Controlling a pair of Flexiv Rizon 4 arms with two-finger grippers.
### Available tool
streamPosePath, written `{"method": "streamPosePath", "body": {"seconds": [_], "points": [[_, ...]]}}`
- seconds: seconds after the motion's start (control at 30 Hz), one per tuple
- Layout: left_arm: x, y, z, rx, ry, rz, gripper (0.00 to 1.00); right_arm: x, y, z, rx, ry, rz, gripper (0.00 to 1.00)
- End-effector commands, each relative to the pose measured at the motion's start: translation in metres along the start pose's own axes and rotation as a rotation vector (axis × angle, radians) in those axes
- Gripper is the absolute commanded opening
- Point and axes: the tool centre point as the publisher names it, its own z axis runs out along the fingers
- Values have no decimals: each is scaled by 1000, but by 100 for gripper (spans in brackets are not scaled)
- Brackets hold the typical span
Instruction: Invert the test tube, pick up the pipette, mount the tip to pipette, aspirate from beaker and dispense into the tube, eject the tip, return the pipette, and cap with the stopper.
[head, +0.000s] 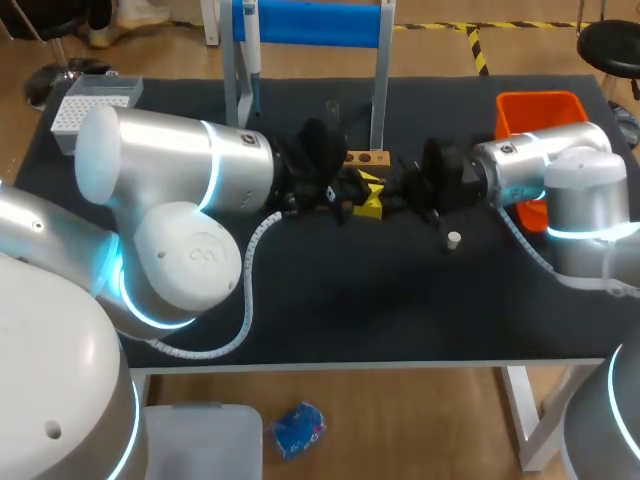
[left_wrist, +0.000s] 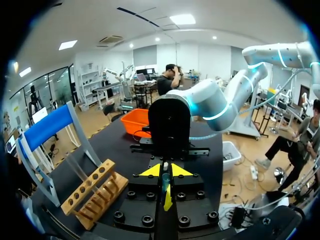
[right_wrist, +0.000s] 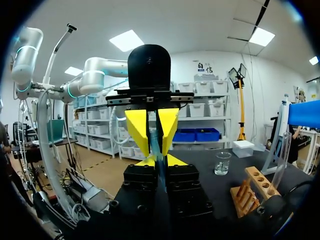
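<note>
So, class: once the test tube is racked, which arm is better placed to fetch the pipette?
Left, probably. The pipette hangs at the left post of the blue stand, nearer the left gripper; the right gripper would have to reach across the rack.

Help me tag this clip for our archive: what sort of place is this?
Probably a robotics lab bench set up for liquid handling: a wooden test tube rack, a clear glass beaker and a white pipette tip box stand on the black table.
</note>
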Motion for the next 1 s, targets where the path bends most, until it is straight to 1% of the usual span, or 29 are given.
{"method": "streamPosePath", "body": {"seconds": [0.03,0.4,0.43,0.47,0.57,0.77,0.83,1.0], "points": [[7,3,0,10,10,-2,0,-10,2,0,3,2,3,0],[7,3,0,10,10,-2,0,-9,2,-2,19,-5,1,0],[7,2,-1,19,13,13,20,-9,2,-2,20,-5,1,0],[8,1,-2,29,14,25,100,-8,2,-2,22,-5,0,0],[6,-4,-6,43,-7,40,100,-7,1,-2,31,-3,-2,0],[-8,-13,-25,48,-43,57,100,-3,-3,-6,38,-5,-5,0],[-14,-16,-31,35,-58,66,100,-2,-4,-9,39,-7,-8,0],[-36,-17,-47,30,-107,63,100,6,-4,-16,35,-4,-30,0]]}}
